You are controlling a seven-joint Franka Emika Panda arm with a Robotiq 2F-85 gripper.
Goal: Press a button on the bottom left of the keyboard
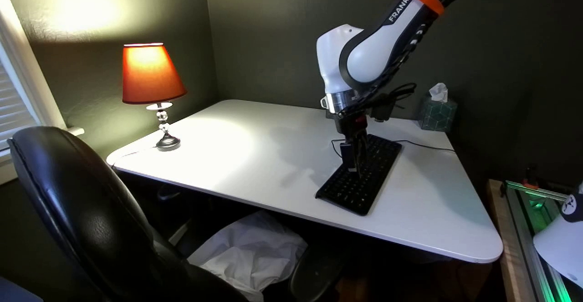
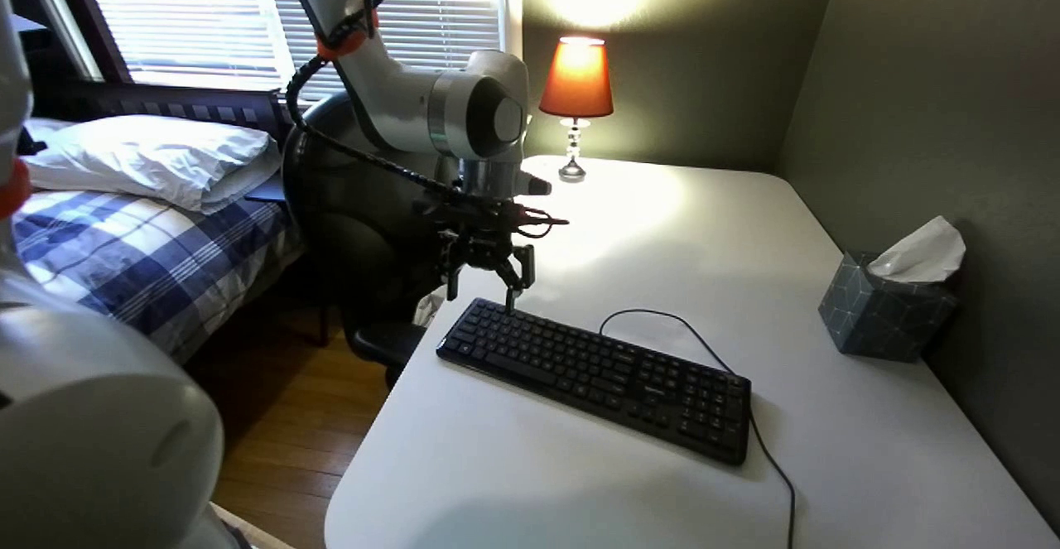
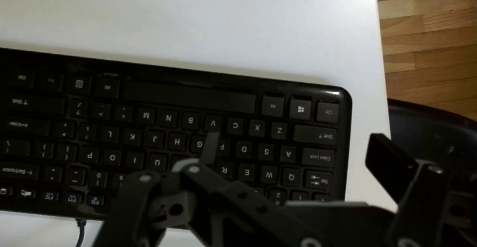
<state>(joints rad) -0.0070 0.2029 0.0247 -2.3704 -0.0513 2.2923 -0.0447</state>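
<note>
Bed (image 2: 157,238): far left in an exterior view, blue-and-white plaid cover.

Office chair (image 2: 348,218): black, beside the white desk (image 2: 464,458).

Franka arm (image 2: 397,106): white; forearm slanting down from the upper edge, bent at the wrist, end pointing straight down.

Gripper (image 2: 482,294): black, above the left half of the computer keyboard (image 2: 571,363); jaws wide apart. In the wrist view, one finger (image 3: 211,148) shows between the F key (image 3: 224,148) and the G key (image 3: 197,142), the opposite finger (image 3: 389,165) beyond the keyboard's left end. Contact with keys cannot be told.

Table lamp (image 2: 577,85): lit, red-orange shade; behind the gripper in an exterior view.

Computer keyboard: black, flat on the desk, left end close to the side edge. In an exterior view the long axis slants from upper left to lower right, number pad (image 2: 706,414) lowermost. In the wrist view the axis runs nearly crosswise, legends upside down, left Ctrl key (image 3: 328,112) at the upper-right corner, space bar (image 3: 193,96) along the upper side.

Cable (image 3: 81,224): thin, black, from the function-key side.

Tissue box (image 2: 882,309): right, in both exterior views; patterned, white tissue (image 2: 921,252) upright.
</note>
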